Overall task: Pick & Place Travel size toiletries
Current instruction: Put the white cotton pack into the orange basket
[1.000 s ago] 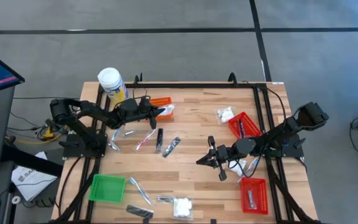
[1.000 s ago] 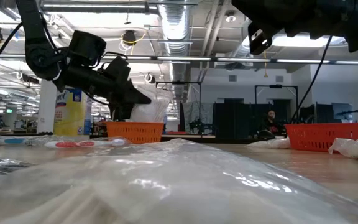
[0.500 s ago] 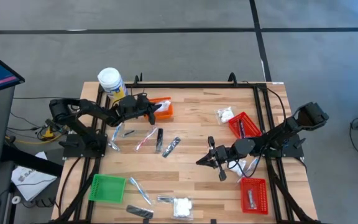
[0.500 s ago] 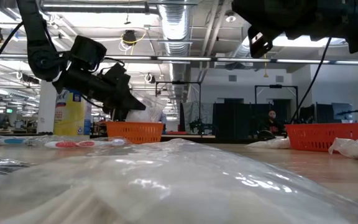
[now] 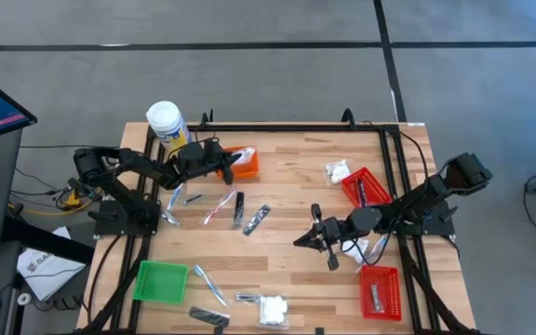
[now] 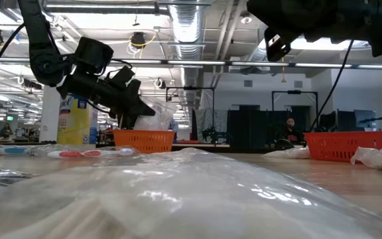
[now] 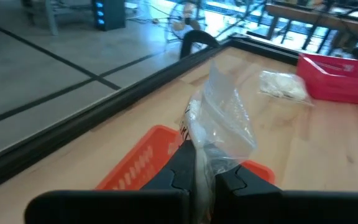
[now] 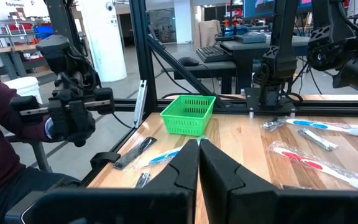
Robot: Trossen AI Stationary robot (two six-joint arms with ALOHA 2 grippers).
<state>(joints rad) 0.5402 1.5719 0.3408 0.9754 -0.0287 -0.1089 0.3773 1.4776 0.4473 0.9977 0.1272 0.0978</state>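
The left gripper point(image 5: 234, 164) hangs over the orange mesh basket point(image 5: 242, 161) near the table's far edge, its fingers point(image 7: 182, 167) pinched tight on a clear-wrapped white packet point(image 7: 219, 127) that is held above the basket's rim; just beside it, at the far left corner, stands the white-lidded yellow-labelled jar point(image 5: 167, 126), close against the left arm; the black frame rail point(image 7: 104, 118) runs along that far edge right behind the basket, so little room is left on that side; the right gripper point(image 5: 307, 239) waits over bare wood right of the table's middle, its fingers point(image 8: 185, 163) pressed together on nothing; between the two grippers lie a slim dark sachet point(image 5: 238, 208), a silvery sachet point(image 5: 256, 220) and a thin clear-wrapped stick point(image 5: 218, 211), well apart from both arms; along the right edge sit a red mesh basket point(image 5: 363, 189) with a white packet point(image 5: 337, 171) just beside it, and a second red basket point(image 5: 379, 291) at the near right corner; a green mesh basket point(image 5: 160, 281) sits at the near left corner, with another white packet point(image 5: 272, 309) against the near edge; in the low view a crinkled clear wrapper point(image 6: 191, 192) fills the foreground and hides most of the wood behind it.
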